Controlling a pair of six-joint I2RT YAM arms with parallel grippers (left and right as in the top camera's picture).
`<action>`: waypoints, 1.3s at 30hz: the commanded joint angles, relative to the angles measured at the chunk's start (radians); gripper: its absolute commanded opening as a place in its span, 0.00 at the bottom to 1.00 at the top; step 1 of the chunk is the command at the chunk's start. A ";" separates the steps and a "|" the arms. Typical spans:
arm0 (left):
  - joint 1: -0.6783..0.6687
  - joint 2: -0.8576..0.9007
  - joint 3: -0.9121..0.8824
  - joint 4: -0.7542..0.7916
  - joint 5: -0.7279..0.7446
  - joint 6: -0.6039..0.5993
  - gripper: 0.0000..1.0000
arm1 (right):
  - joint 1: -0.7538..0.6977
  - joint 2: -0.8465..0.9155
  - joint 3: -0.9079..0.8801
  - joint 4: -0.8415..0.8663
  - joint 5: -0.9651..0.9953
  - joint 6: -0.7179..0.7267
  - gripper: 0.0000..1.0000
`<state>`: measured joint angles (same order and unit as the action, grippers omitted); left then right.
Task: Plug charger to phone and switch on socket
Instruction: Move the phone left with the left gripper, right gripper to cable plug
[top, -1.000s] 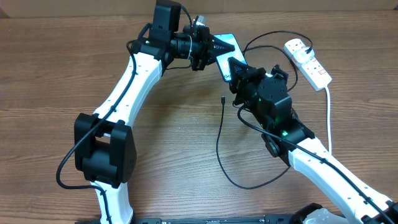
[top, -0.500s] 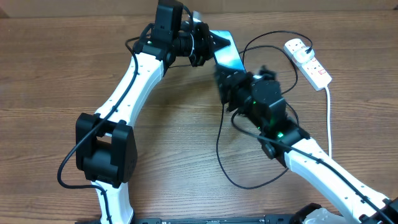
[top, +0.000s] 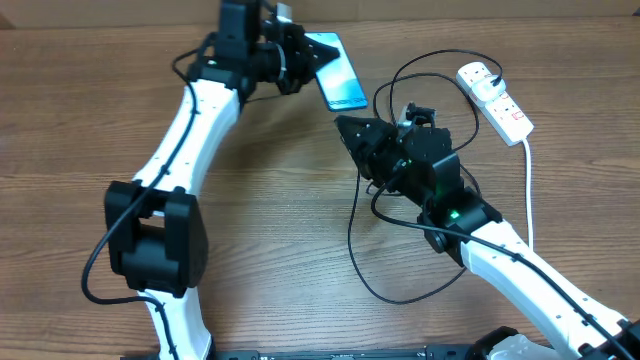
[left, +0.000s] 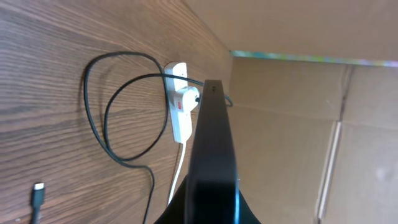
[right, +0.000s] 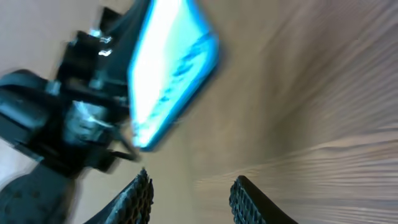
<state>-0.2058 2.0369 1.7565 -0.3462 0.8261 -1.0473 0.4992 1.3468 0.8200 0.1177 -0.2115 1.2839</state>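
We held the phone (top: 338, 70) clamped in the closed left hand (top: 303, 60), raised off the tabletop (top: 270, 200), apparently to present its port, while the right hand (right: 189, 183) stood open and empty, and the charger (left: 38, 190) tip lay loose on the tabletop, cabled to the socket (top: 495, 97).

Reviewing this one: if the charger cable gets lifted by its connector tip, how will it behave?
Likely floppy: the cable lies in loose loops, so it would sag and trail. Probably light, being so thin. Its small tip may twist when pinched, and the end at the socket could tug back.
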 joint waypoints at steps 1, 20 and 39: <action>0.075 0.003 0.015 0.007 0.221 0.084 0.04 | -0.013 -0.040 0.007 -0.100 -0.055 -0.227 0.41; 0.343 -0.036 0.012 -0.681 0.535 0.639 0.04 | -0.024 0.305 0.511 -1.011 0.080 -0.793 0.49; 0.409 -0.036 -0.163 -0.310 0.459 0.309 0.05 | -0.098 0.568 0.510 -0.826 -0.005 -1.053 0.25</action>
<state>0.2199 2.0346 1.5929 -0.6975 1.2778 -0.5716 0.4038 1.8774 1.3071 -0.7158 -0.1951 0.2489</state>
